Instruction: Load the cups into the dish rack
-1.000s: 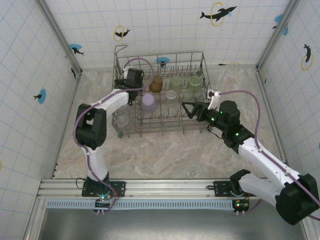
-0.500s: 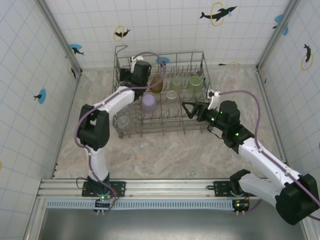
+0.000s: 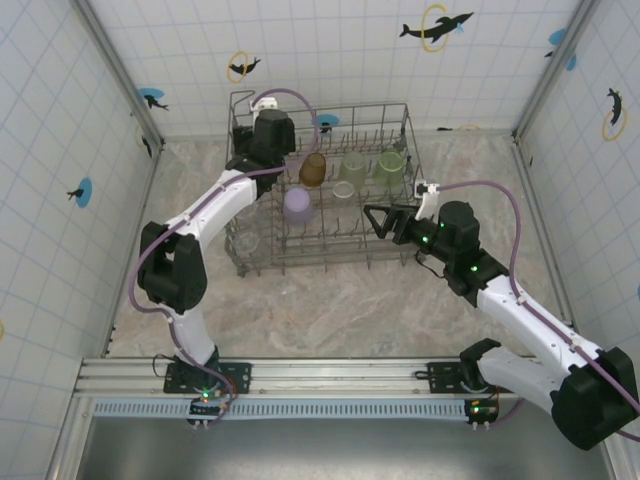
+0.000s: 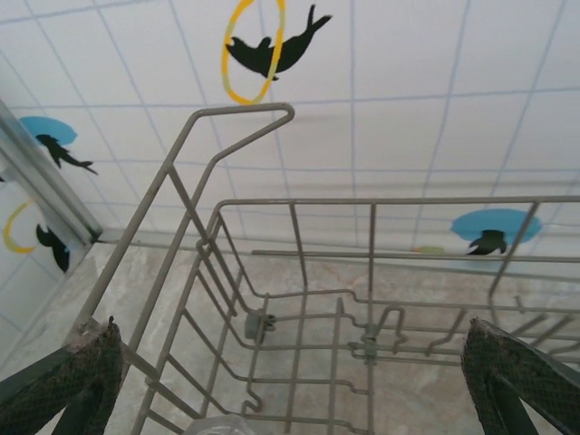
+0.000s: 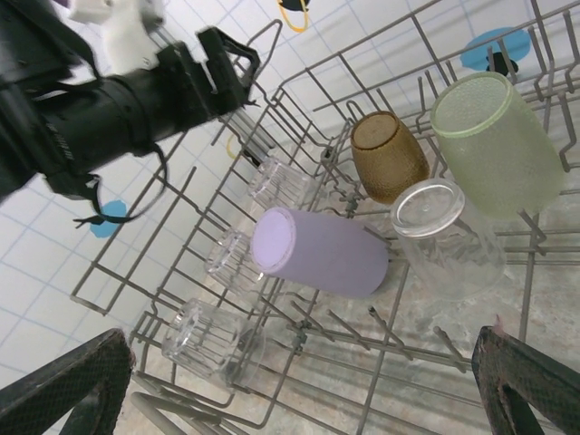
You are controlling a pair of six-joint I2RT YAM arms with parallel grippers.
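Now the rack (image 3: 360,108) sits unmoved at the far middle of the table, a grey wire basket with rows of upright tines and a raised handle loop at its far left corner. The left arm (image 3: 215,200) is still over the rack's left half and reaches toward that far left corner, its elbow shifted left. The left gripper (image 4: 288,331) hangs above the corner wires with its fingers spread wide and nothing between them. The right arm (image 3: 500,295) has not moved. The right gripper (image 3: 378,220) hovers at the rack's right side, fingers equally wide apart and empty. Inside the rack, two pale green cups (image 3: 351,165) (image 3: 390,163) stand along the far row beside an amber cup (image 3: 313,168). The lavender cup (image 5: 317,252) lies on its side near the middle. A clear cup (image 5: 449,236) rests just beside it, and three more clear cups (image 5: 234,261) line the left side.
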